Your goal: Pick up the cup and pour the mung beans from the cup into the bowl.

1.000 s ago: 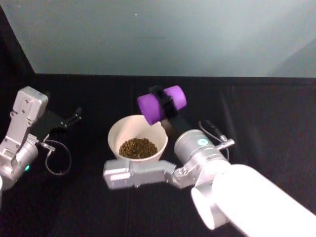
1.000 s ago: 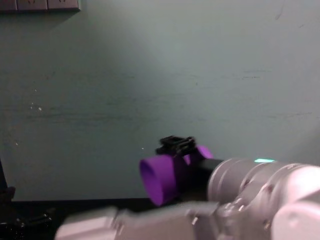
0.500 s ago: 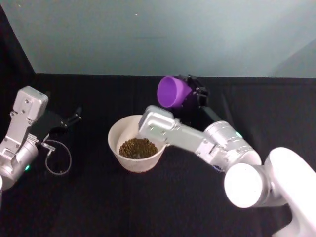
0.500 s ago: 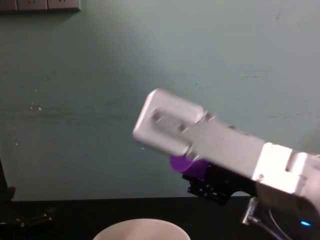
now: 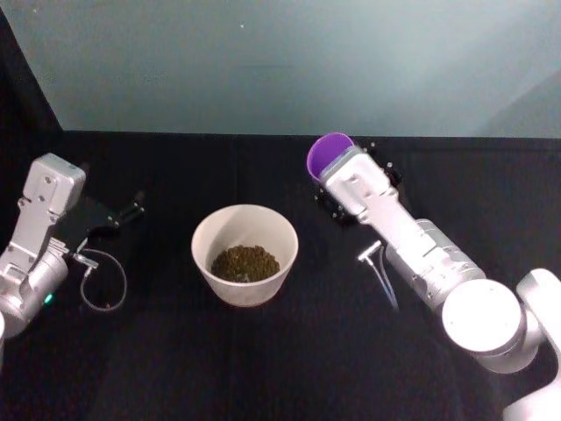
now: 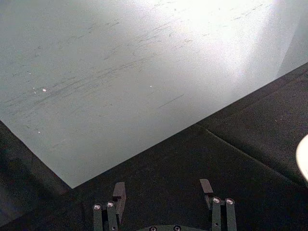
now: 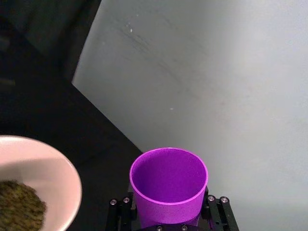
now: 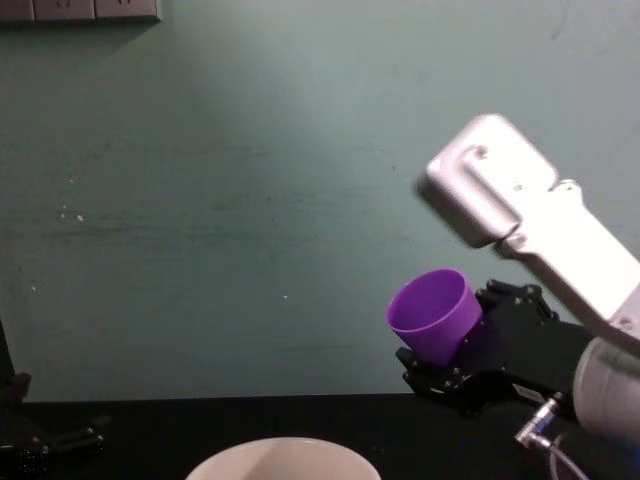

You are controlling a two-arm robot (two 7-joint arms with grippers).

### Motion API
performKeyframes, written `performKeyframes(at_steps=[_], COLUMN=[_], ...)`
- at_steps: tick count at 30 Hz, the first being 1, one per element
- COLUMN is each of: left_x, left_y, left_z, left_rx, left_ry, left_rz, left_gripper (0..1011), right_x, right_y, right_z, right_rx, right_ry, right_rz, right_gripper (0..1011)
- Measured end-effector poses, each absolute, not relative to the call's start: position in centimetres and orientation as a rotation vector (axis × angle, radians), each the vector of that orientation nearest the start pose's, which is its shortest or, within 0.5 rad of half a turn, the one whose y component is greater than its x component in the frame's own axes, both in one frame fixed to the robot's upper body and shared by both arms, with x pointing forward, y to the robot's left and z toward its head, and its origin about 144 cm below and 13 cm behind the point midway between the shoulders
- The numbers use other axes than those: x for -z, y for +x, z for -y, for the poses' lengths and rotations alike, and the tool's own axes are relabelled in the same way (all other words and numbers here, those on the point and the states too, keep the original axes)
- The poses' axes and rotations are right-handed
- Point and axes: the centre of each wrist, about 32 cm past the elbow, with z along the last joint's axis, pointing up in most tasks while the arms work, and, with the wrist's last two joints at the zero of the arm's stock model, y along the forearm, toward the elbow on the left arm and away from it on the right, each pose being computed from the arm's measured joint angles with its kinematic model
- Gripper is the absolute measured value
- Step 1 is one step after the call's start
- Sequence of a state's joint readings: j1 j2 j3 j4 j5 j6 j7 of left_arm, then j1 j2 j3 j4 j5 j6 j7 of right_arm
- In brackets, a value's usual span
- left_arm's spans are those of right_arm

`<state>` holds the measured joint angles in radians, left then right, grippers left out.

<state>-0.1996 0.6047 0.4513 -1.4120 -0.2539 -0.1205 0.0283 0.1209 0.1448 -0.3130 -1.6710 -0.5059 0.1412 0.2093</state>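
The right gripper (image 7: 169, 226) pinches the cup (image 7: 169, 185) low on its body, 1 finger on each side of the base, and holds it in the air to the right of the bowl (image 5: 244, 254) and a little farther back, clear of the rim. In the chest view the cup (image 8: 433, 314) is nearly upright, its mouth tipped somewhat up and toward the robot's left, so its long axis leans toward the bowl's side. The right wrist view looks straight into the mouth, and the inside appears empty. The mung beans (image 5: 244, 263) lie in a heap at the bottom of the bowl, so the pour looks done, and what remains is probably setting the cup down. That move turns on the free black table (image 5: 175, 368) below and to the right of the gripper, away from the bowl. The left gripper (image 6: 163, 192) rests at the far left with its 2 fingers spread apart on nothing, well away from the bowl; the right arm is plainly the nearer.
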Motion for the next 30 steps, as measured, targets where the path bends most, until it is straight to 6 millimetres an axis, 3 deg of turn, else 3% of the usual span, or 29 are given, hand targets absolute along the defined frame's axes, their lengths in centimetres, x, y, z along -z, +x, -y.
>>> performKeyframes(at_steps=[12,20,30], left_x=[-114.0,-114.0,-114.0], left_y=[48.9,48.9,48.9], left_z=[-31.0,-31.0,-31.0], left_rx=[-1.248,-1.248,-1.248], left_ry=[0.304,0.304,0.304], left_rz=[0.285,0.285,0.285], left_gripper=[1000,1000,1000], right_x=[-118.5,-117.5,-115.3], right_y=[49.3,50.5,51.0], right_z=[20.0,21.8,22.3], right_rx=[1.017,0.931,0.912], right_ry=[-0.337,-0.332,-0.266], right_rz=[0.191,0.155,0.130], right_gripper=[718,718,718])
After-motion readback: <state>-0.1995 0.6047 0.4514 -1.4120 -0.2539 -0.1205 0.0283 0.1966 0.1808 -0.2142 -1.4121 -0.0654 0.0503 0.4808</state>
